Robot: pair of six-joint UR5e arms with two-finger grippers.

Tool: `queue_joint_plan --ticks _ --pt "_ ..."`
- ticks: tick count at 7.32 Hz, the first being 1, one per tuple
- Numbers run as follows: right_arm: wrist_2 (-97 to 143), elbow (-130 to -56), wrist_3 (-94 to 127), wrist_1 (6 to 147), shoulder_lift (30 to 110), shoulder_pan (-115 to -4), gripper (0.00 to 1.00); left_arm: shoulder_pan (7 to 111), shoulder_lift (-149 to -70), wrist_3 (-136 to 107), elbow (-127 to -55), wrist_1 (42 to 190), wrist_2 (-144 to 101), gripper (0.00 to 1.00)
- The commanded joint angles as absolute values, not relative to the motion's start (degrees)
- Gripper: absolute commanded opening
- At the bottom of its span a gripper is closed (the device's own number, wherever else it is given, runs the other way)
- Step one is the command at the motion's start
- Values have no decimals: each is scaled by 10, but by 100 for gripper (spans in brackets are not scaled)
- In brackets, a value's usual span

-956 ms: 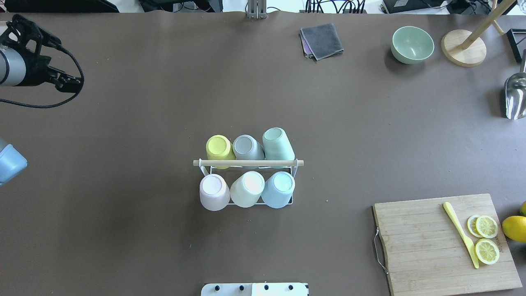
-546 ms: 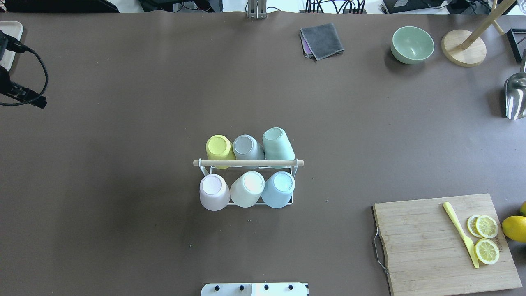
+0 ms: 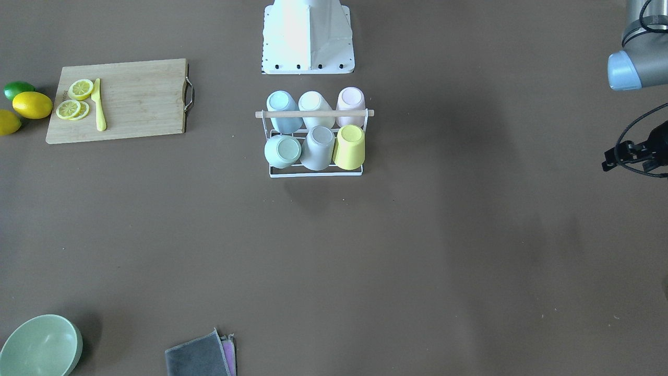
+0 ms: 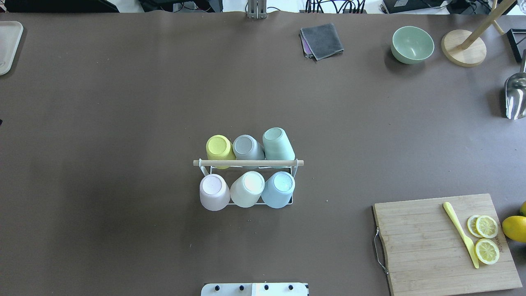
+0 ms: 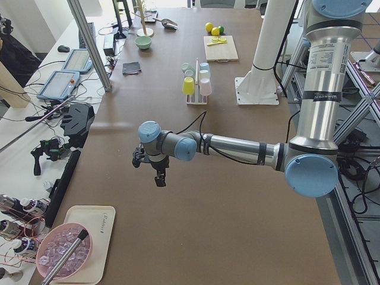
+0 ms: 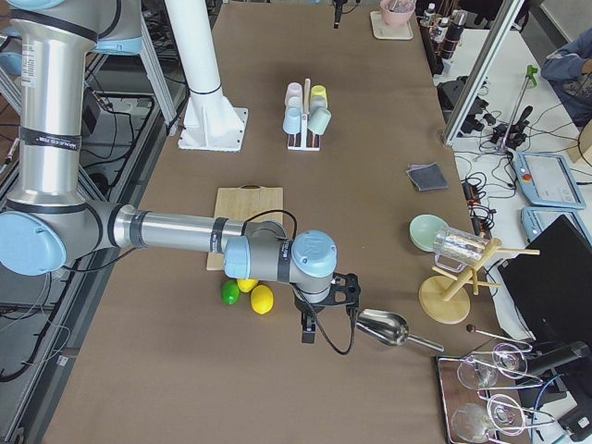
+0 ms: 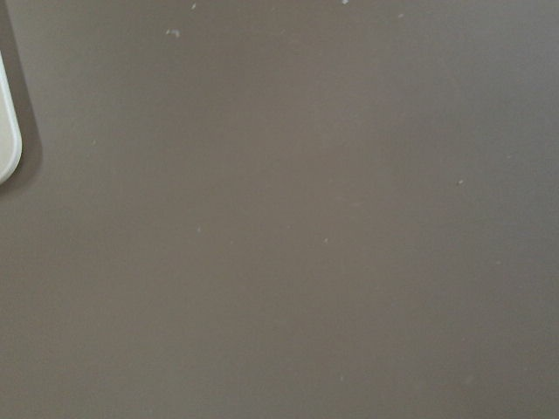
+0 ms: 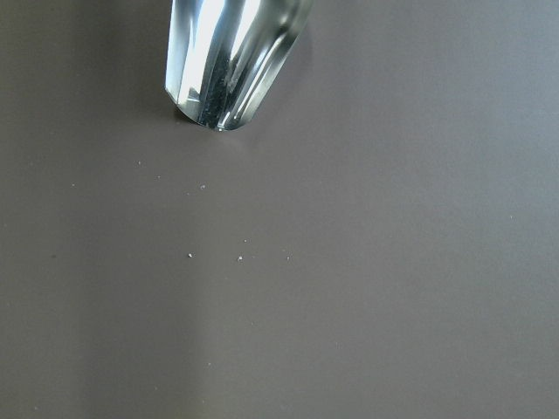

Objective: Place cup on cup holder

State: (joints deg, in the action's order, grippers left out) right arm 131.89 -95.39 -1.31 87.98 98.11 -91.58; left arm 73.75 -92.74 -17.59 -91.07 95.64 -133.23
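Observation:
The white wire cup holder with a wooden rod handle (image 4: 248, 163) stands at the table's middle, also in the front-facing view (image 3: 314, 113). Several cups sit upside down on its prongs: yellow (image 4: 218, 148), grey (image 4: 245, 147), mint (image 4: 277, 144), pink (image 4: 213, 191), cream (image 4: 247, 189), light blue (image 4: 279, 189). My left gripper (image 5: 159, 180) hangs over bare table far to the holder's left. My right gripper (image 6: 308, 335) hangs far to its right, beside a metal scoop (image 6: 384, 328). Both are open. No fingers show in the wrist views.
A cutting board (image 4: 435, 246) with lemon slices and a yellow knife lies front right. A green bowl (image 4: 412, 44), grey cloth (image 4: 321, 40), wooden stand (image 4: 463, 47) and the scoop (image 4: 515, 96) sit at the back right. A white tray (image 4: 8, 45) is at the back left.
My left arm has drawn back leftward out of the overhead view, uncovering the white tray at the back left. The holder and cups have not moved.

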Motion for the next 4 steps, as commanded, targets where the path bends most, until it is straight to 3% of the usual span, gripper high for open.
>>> queue_joint_plan --ticks 1,4 --pt "1320 -954 -12 880 982 -917 100 793 -892 -176 -905 944 -1387 98" --pt "1318 -954 -11 881 982 -917 100 893 -859 -175 -931 929 -1397 98"
